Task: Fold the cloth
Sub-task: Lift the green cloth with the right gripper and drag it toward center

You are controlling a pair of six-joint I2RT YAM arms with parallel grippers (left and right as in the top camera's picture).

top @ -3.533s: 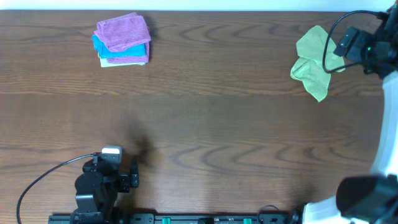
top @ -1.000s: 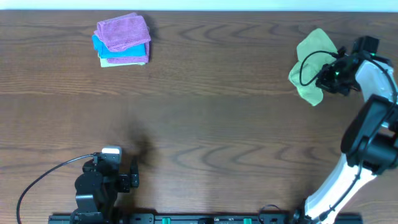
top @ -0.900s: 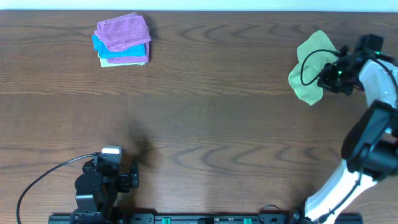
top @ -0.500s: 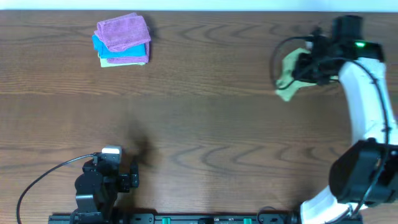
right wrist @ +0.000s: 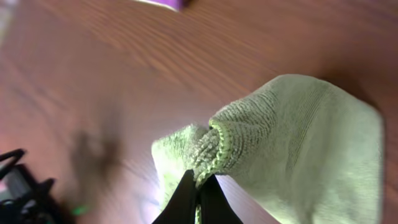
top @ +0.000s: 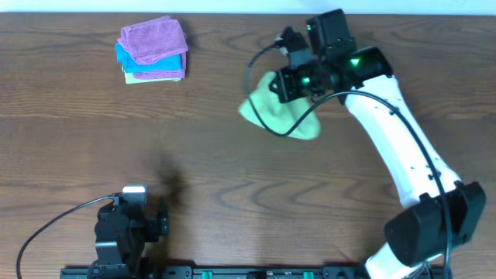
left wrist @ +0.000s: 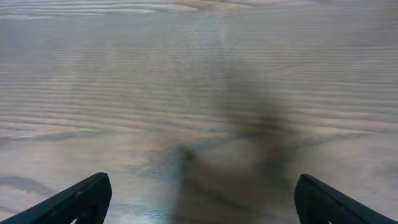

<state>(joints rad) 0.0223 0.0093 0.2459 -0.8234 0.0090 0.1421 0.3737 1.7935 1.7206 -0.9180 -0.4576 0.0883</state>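
Note:
The light green cloth (top: 279, 114) hangs bunched from my right gripper (top: 288, 87) over the upper middle of the table. In the right wrist view the right gripper (right wrist: 200, 182) is shut on a hemmed edge of the green cloth (right wrist: 298, 137), which trails off to the right. At the near left edge, my left gripper (top: 146, 209) sits low. The left wrist view shows its dark fingertips (left wrist: 84, 198) wide apart over bare wood, so the left gripper (left wrist: 202, 199) is open with nothing in it.
A stack of folded cloths, purple on top of blue and pale ones (top: 153, 49), lies at the far left of the wooden table (top: 232, 178). The white right arm (top: 403, 147) stretches diagonally from the near right corner.
My right gripper has carried the green cloth from the far right edge leftward to the upper middle of the table. The left arm has stayed where it was.

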